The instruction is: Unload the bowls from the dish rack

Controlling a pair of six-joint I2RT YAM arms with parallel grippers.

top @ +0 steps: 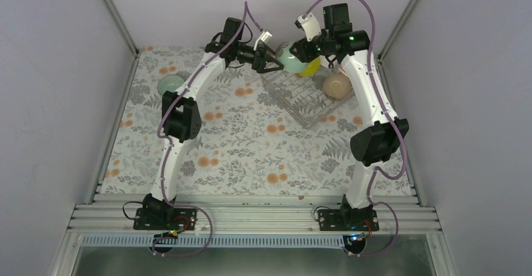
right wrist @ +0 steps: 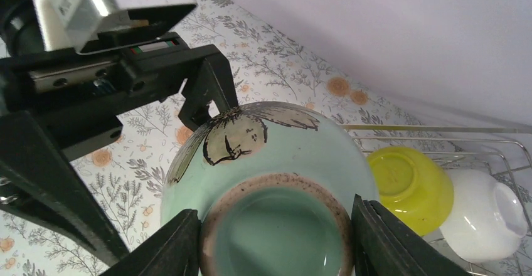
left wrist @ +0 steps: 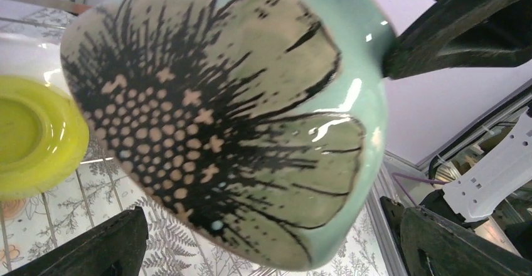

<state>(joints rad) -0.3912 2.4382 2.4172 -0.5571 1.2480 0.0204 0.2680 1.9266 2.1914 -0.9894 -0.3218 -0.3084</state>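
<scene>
Five bowls, one dish rack (top: 302, 102), two grippers. At upper centre of the top view, the right gripper (right wrist: 279, 235) clamps a mint bowl (right wrist: 276, 157) by its foot, in the air. The left gripper (top: 270, 61) gapes wide at the bowl's rim, holding nothing. A yellow-green bowl (right wrist: 411, 185) and a white bowl (right wrist: 483, 213) touch inside the rack. A pale green bowl (top: 170, 85) sits on the table (top: 251, 150), upper left. Print on a grey wrist module (right wrist: 113, 0) is too blurred to read.

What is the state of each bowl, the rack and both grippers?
Mint-green flower-patterned bowl: lifted, held by its foot.
Right gripper: shut on it.
Left gripper: open beside its rim.
Silver wire dish rack: holds three bowls.
Yellow-green round bowl: in rack, tipped.
White round bowl: in rack, sideways.
Tan bowl: in rack.
Pale green bowl: on table, outside rack.
</scene>
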